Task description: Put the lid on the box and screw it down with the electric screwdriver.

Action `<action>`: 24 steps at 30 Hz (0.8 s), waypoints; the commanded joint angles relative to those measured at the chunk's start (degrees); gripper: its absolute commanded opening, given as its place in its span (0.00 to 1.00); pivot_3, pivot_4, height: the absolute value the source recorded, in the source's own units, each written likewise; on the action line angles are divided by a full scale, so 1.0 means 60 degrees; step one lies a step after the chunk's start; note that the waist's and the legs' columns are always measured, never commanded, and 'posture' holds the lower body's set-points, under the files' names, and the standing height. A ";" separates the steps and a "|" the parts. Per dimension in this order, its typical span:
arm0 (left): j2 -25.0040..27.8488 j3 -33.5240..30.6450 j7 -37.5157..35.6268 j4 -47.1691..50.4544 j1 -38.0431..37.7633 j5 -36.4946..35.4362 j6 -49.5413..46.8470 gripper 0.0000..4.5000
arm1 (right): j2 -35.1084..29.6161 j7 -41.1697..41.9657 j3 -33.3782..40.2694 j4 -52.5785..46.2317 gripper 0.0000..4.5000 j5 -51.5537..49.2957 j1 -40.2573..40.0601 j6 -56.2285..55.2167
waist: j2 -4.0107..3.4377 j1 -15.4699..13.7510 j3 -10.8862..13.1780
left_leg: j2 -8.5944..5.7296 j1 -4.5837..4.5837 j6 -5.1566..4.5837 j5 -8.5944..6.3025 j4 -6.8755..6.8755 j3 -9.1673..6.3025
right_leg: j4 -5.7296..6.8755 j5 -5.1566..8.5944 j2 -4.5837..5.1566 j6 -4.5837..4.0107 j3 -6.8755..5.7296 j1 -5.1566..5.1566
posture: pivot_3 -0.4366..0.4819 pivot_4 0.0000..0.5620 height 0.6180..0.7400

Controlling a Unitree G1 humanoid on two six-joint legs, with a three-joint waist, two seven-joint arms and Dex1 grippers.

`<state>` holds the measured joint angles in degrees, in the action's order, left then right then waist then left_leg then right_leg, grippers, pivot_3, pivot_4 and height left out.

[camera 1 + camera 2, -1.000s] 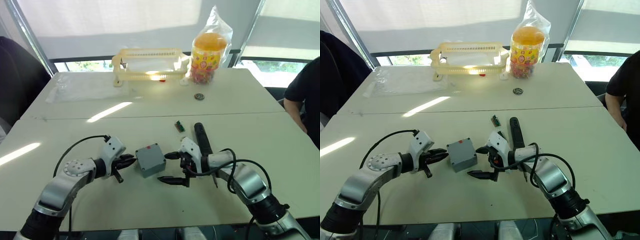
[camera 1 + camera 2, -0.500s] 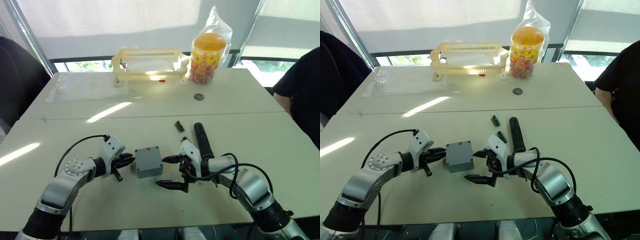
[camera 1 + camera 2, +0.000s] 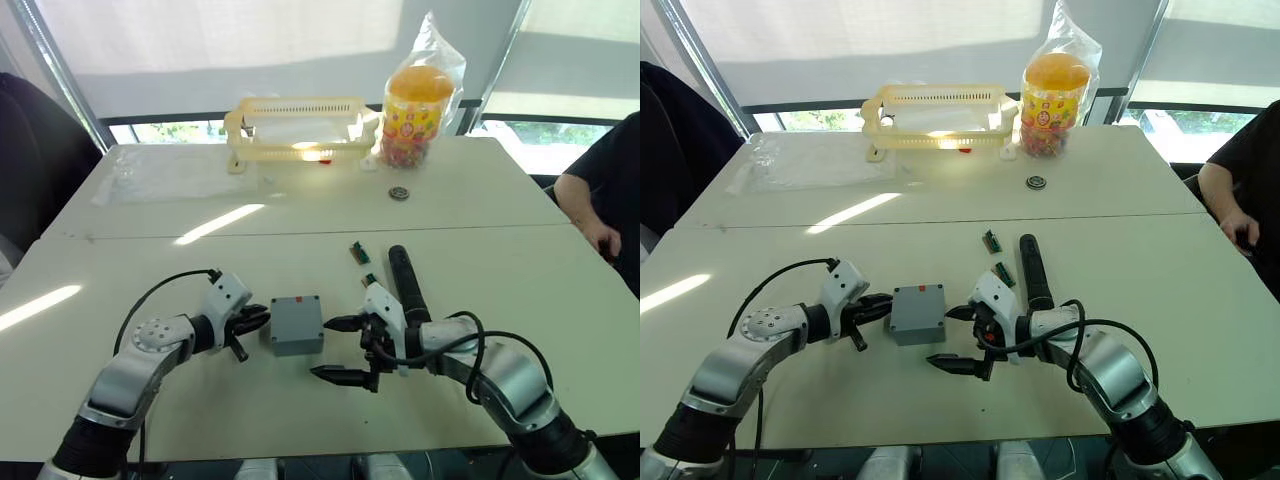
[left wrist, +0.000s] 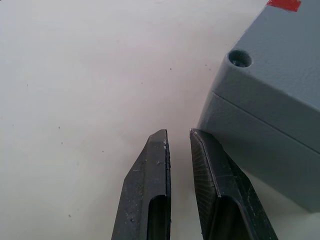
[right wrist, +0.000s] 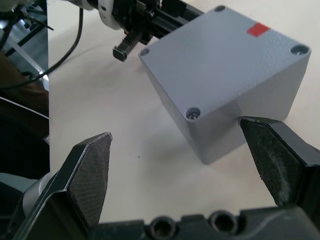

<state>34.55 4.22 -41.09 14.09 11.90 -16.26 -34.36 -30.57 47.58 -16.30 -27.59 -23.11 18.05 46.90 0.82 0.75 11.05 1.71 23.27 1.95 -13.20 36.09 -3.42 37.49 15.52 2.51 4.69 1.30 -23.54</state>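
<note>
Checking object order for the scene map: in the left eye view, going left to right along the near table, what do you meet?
left gripper → box → right gripper → electric screwdriver

Box hemmed at nine and three o'clock

Left gripper (image 3: 255,322) and right gripper (image 3: 335,349) flank the box (image 3: 297,324); the electric screwdriver (image 3: 405,283) lies at two o'clock.
</note>
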 commanded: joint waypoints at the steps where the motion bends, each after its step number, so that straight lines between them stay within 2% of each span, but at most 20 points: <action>1: 0.0178 -0.0165 -0.0175 0.0213 0.0097 -0.0052 0.0129 0.15 | -0.0348 -0.0084 0.0641 -0.0532 0.99 -0.0293 0.0038 0.0130 | 0.0000 0.0000 0.0000 | 0.0000 0.0000 0.0000 0.0000 0.0000 0.0000 | 0.0000 0.0000 0.0000 0.0000 0.0000 0.0000 | 0.48 0.27 1.00; 5: 0.0838 -0.0721 -0.0620 0.0490 0.0105 -0.0427 -0.0199 0.15 | -0.0916 -0.0103 0.1776 -0.0313 0.99 -0.0663 0.0486 0.0372 | 0.0000 -0.0003 0.0000 | -0.0001 0.0001 0.0000 0.0000 0.0003 0.0002 | 0.0000 0.0000 0.0001 -0.0001 0.0001 -0.0001 | 0.48 0.27 1.00; 9: 0.1785 -0.1645 -0.1458 0.1380 0.0352 -0.1663 -0.1232 0.15 | -0.0539 -0.0754 0.3025 0.1142 0.99 -0.1047 0.1737 0.0610 | 0.0000 0.0041 0.0001 | 0.0005 0.0000 0.0000 0.0000 -0.0003 0.0003 | 0.0000 0.0001 -0.0006 -0.0002 0.0002 -0.0004 | 0.48 0.27 1.00; 12: 0.2432 -0.2035 -0.1886 0.2018 0.0229 -0.2259 -0.1681 0.15 | -0.0027 -0.1772 0.2691 0.3273 0.99 0.0053 0.2665 -0.0092 | 0.0001 0.0072 0.0000 | 0.0005 -0.0003 0.0000 0.0000 -0.0005 0.0003 | 0.0002 0.0001 -0.0005 -0.0002 0.0001 -0.0003 | 0.48 0.27 1.00; 15: 0.2811 -0.2351 -0.1993 0.2749 0.0065 -0.2861 -0.2180 0.15 | 0.0330 -0.2009 0.2356 0.5209 0.99 0.0801 0.3352 -0.1058 | -0.0002 0.0063 0.0000 | 0.0003 -0.0005 0.0000 0.0000 -0.0010 0.0010 | 0.0002 0.0001 -0.0001 -0.0002 0.0005 -0.0004 | 0.48 0.27 1.00; 24: 0.2738 -0.2652 -0.1245 0.3824 -0.0313 -0.3836 -0.2993 0.15 | 0.1167 -0.1753 0.1946 0.8413 0.99 0.1801 0.4625 -0.3298 | -0.0008 0.0061 0.0004 | 0.0002 0.0002 0.0000 0.0000 -0.0006 0.0010 | 0.0006 -0.0001 -0.0001 0.0000 0.0007 -0.0011 | 0.48 0.27 1.00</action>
<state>51.12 -10.18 -49.58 35.32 10.25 -38.23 -52.03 -24.24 36.63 -4.55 22.06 -13.09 44.23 29.93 0.77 1.12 11.07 1.72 23.27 1.95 -13.20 36.05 -3.36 37.53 15.51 2.50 4.69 1.34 -23.60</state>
